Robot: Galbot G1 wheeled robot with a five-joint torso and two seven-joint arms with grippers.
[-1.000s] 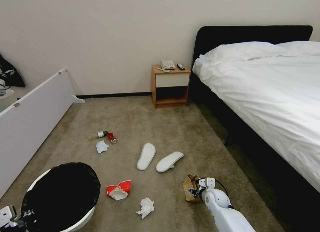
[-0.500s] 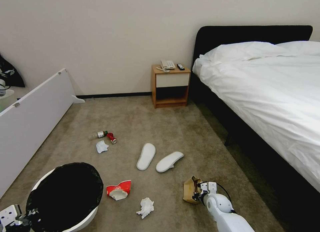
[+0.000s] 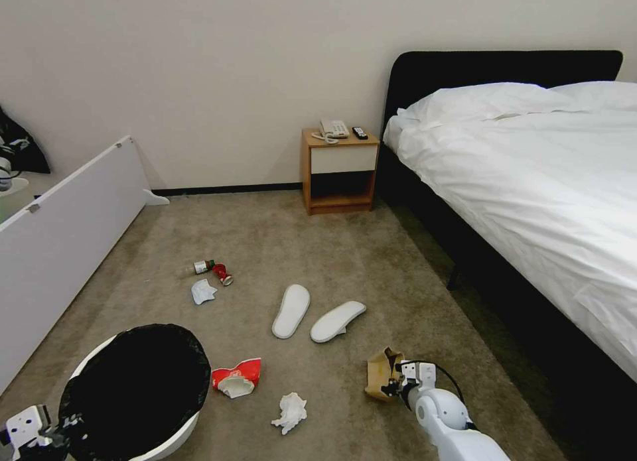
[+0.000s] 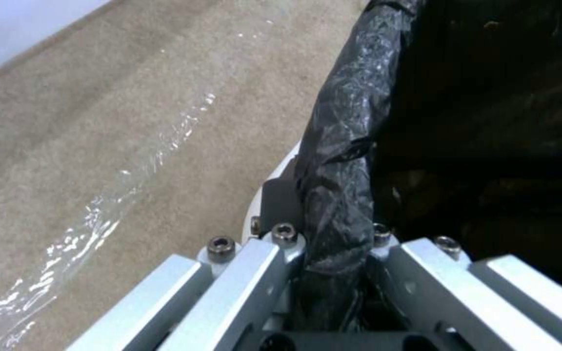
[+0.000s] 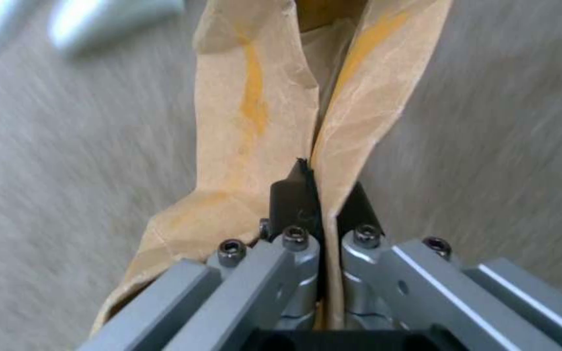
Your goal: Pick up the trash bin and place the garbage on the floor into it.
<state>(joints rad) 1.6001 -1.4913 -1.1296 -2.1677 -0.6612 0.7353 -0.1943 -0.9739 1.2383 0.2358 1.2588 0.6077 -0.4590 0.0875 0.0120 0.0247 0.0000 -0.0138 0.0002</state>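
Note:
The trash bin [image 3: 136, 389], white with a black liner, tilts at the lower left over the floor [image 3: 279, 242]. My left gripper [image 3: 46, 433] is shut on its near rim; the left wrist view shows that gripper [image 4: 330, 214] pinching the lined rim of the bin [image 4: 346, 136]. My right gripper [image 3: 397, 380] is shut on the brown paper bag [image 3: 378, 375]. Up close, the right gripper [image 5: 320, 190] clamps a fold of the bag [image 5: 255, 122]. Two white slippers [image 3: 290, 310] [image 3: 337, 321], a red-white carton [image 3: 237, 378], crumpled paper [image 3: 290, 411], a bottle [image 3: 198, 268], a red can [image 3: 222, 274] and a mask [image 3: 202, 291] lie on the carpet.
A bed [image 3: 531, 182] with a black frame fills the right side. A wooden nightstand [image 3: 340, 171] stands against the far wall. A long white panel [image 3: 60, 242] leans along the left. Open carpet lies between the slippers and the nightstand.
The bin and my left gripper have shifted a little to the right. My right gripper has closed on the paper bag and risen a little.

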